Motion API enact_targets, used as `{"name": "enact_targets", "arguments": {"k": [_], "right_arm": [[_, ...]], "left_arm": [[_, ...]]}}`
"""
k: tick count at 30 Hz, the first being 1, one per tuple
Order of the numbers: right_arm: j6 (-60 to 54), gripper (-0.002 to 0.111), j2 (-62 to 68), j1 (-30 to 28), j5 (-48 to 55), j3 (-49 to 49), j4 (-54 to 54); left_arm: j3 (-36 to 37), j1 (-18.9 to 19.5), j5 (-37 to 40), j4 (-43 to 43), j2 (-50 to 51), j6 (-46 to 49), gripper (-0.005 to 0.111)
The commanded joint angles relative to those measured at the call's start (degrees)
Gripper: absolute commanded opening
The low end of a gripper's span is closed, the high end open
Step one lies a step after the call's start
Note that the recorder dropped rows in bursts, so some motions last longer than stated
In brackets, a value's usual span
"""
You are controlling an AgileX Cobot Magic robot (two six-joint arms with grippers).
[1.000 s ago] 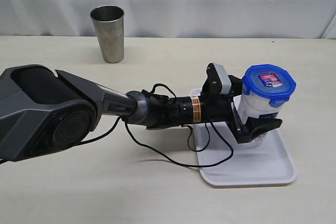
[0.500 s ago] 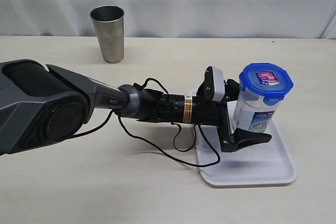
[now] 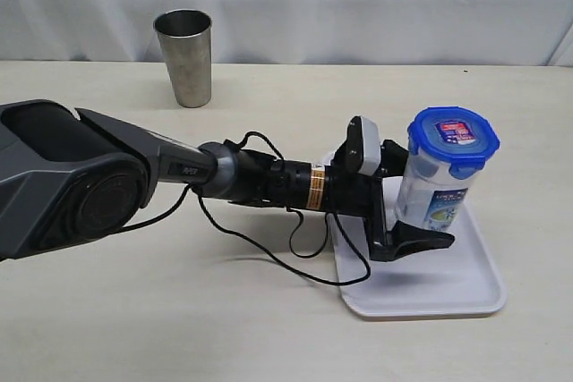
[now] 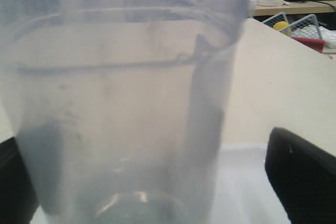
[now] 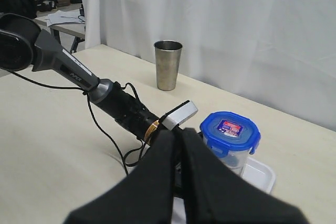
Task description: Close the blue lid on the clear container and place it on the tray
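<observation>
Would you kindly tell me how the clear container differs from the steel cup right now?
The clear container is see-through plastic; the steel cup is opaque metal. The container wears a blue lid; the cup is open-topped. The container stands on the white tray; the cup on the table. Both are upright.

blue lid (image 3: 453, 137), white tray (image 3: 448, 285), grey cup (image 3: 184, 60)

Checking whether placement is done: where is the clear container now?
Exterior view, right side: the container stands upright on the tray, blue lid on top, between the open jaws of the left gripper.
</observation>
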Motion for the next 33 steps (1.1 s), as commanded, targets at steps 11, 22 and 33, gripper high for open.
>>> {"name": "enact_targets", "arguments": {"k": [11, 22, 33], "right_arm": [[0.1, 0.005, -0.1, -0.2, 0.2, 0.3, 0.0], [0.2, 0.005, -0.1, -0.2, 0.2, 0.3, 0.0], [0.2, 0.005, -0.1, -0.2, 0.1, 0.3, 0.4]], "left_arm": [[-0.5, 8.5, -6.2, 14.4, -0.8, -6.9, 0.099], [-0.5, 14.0, -6.2, 26.8, -8.9, -26.4, 0.099], [-0.3, 19.4, -6.2, 33.9, -18.6, -47.4, 0.099]]}}
